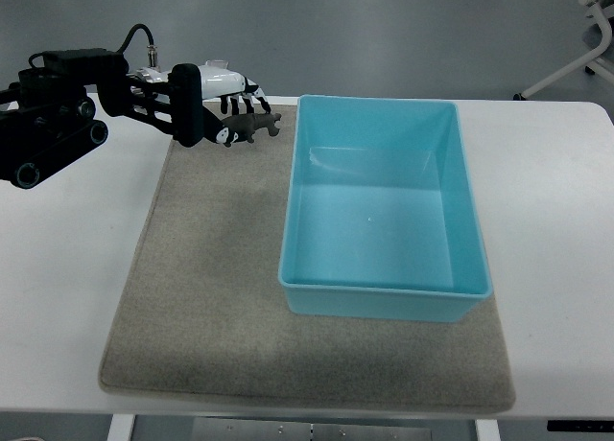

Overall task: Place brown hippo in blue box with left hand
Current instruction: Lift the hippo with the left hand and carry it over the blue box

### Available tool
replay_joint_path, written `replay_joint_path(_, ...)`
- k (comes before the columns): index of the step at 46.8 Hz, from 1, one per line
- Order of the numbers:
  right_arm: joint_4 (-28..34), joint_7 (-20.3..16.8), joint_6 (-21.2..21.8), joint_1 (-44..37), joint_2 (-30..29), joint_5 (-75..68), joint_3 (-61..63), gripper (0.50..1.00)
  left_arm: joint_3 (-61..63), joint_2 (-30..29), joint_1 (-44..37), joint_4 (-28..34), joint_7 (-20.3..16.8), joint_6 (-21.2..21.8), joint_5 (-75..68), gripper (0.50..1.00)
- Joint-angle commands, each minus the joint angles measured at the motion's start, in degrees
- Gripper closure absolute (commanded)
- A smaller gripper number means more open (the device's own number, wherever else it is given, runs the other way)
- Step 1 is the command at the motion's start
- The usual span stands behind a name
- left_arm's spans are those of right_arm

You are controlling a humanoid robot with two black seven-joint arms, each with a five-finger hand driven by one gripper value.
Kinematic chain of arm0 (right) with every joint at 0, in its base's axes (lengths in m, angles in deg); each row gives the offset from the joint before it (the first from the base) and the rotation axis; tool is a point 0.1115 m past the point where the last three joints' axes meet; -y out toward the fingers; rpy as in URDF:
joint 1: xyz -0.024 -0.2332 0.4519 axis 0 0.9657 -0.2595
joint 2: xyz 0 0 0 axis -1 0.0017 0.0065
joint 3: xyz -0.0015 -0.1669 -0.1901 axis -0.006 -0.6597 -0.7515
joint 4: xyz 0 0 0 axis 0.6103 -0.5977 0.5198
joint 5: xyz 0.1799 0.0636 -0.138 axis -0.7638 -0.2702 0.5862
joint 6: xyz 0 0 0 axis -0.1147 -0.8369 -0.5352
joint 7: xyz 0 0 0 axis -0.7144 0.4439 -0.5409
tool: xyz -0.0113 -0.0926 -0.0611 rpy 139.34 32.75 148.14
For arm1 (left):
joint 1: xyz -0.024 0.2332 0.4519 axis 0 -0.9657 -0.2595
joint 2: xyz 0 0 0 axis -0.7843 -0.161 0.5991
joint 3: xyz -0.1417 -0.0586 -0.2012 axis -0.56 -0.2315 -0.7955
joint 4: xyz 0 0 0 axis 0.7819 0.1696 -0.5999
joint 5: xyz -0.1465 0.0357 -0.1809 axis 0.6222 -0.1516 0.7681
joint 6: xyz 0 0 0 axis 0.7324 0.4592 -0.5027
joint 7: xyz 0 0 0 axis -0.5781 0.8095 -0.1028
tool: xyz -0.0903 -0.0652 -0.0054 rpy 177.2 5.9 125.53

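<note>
A small brown hippo [252,127] hangs from the fingertips of my left hand [242,104], above the far edge of the beige mat [211,268]. The fingers are curled down onto the toy's back. The arm comes in from the upper left, black with a white hand shell. The blue box [383,293] stands open and empty on the right half of the mat, its far left corner a short way right of the hippo's snout. The right arm does not show.
The mat lies on a white table [67,268], whose front edge runs along the bottom of the picture. A white chair base [576,62] stands on the floor beyond the far right corner.
</note>
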Motion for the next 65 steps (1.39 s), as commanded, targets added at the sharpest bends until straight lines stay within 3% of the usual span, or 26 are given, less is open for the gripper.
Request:
replay_joint_path(1, 0.0, 0.0, 0.0, 0.02, 0.0, 0.0, -0.06, 0.564, -0.57, -0.91, 1.29, -0.22, 0.01, -0.01, 0.05, 1.0)
replay_joint_path(11, 0.0, 0.0, 0.0, 0.02, 0.0, 0.0, -0.06, 0.564, -3.55, -1.97, 3.31, -2.15, 0.01, -0.01, 0.22, 1.0)
replay_joint_path(33, 0.0, 0.0, 0.0, -0.07, 0.0, 0.0, -0.06, 0.564, -4.35, -2.23, 3.4, -13.49, 0.01, -0.1, 3.21, 1.0)
replay_joint_path(65, 0.0, 0.0, 0.0, 0.02, 0.0, 0.0, 0.03, 0.564, -3.56, 2.6, 0.85, -14.73, -0.69, -0.72, 3.3, 1.0)
